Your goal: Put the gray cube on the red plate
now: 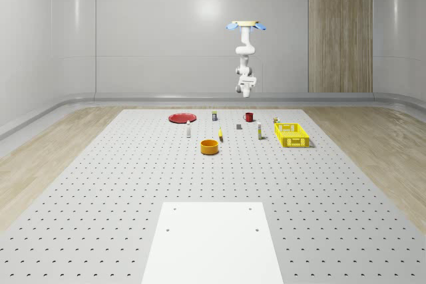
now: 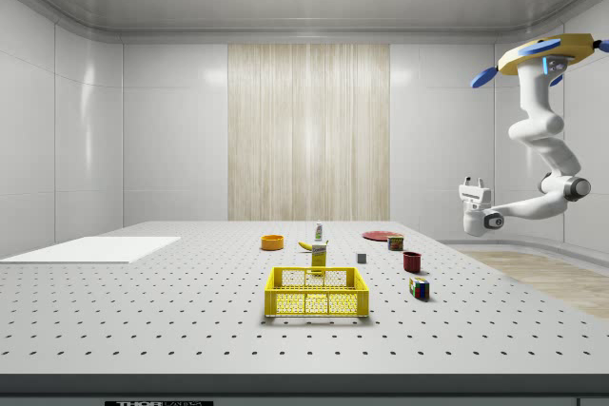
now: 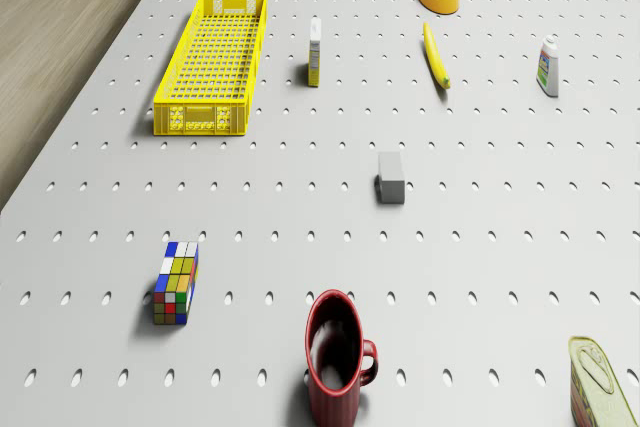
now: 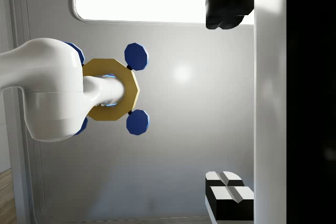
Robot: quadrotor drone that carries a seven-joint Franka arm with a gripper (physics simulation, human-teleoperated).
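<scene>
The gray cube sits free on the perforated table, centre of the whole-scene view, well apart from the red plate at upper left of the cluster. Nothing holds it; you have the pickup yet to do.

Left to right in that view: a white bottle just below the plate, an orange bowl, a banana, the cube, a red mug, a yellow crate. I judge the can between cube and plate the likeliest snag on a low carry toward the plate.

The drone hovers high over the far table edge, beyond the mug. Its gripper points upward, fingers apart and empty, so you must bring the wrist round before descending.
</scene>
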